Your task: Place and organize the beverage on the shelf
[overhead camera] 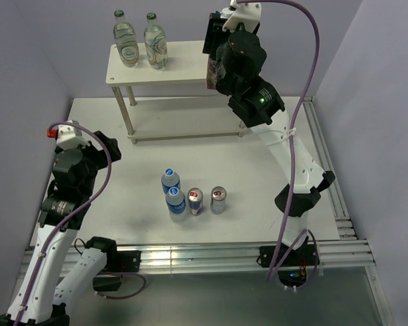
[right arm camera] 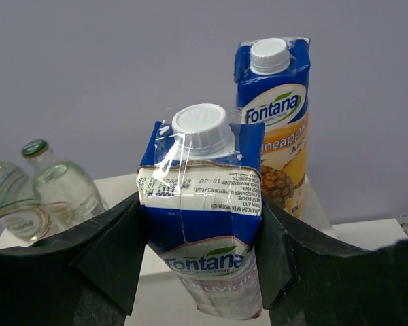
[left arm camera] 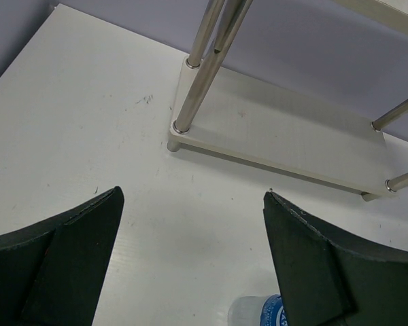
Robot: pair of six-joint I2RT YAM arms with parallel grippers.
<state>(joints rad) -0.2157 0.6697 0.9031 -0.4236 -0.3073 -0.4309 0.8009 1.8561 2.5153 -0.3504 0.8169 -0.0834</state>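
The cream-white two-tier shelf (overhead camera: 180,64) stands at the back of the table. Its lower board shows in the left wrist view (left arm camera: 292,136). Two glass bottles (overhead camera: 126,39) (overhead camera: 155,42) stand on the left of its top board. My right gripper (right arm camera: 202,227) is shut on a blue Fontana carton (right arm camera: 204,197) and holds it over the right end of the top board. A pineapple Fontana carton (right arm camera: 280,129) stands just behind it. My left gripper (left arm camera: 192,193) is open and empty, high over the table in front of the shelf's left posts.
Two blue-capped water bottles (overhead camera: 171,180) (overhead camera: 176,201) and two cans (overhead camera: 195,201) (overhead camera: 219,200) stand in a cluster at the table's middle front. One bottle's cap (left arm camera: 258,314) shows beside my left gripper's right finger. Lilac walls enclose the table on three sides.
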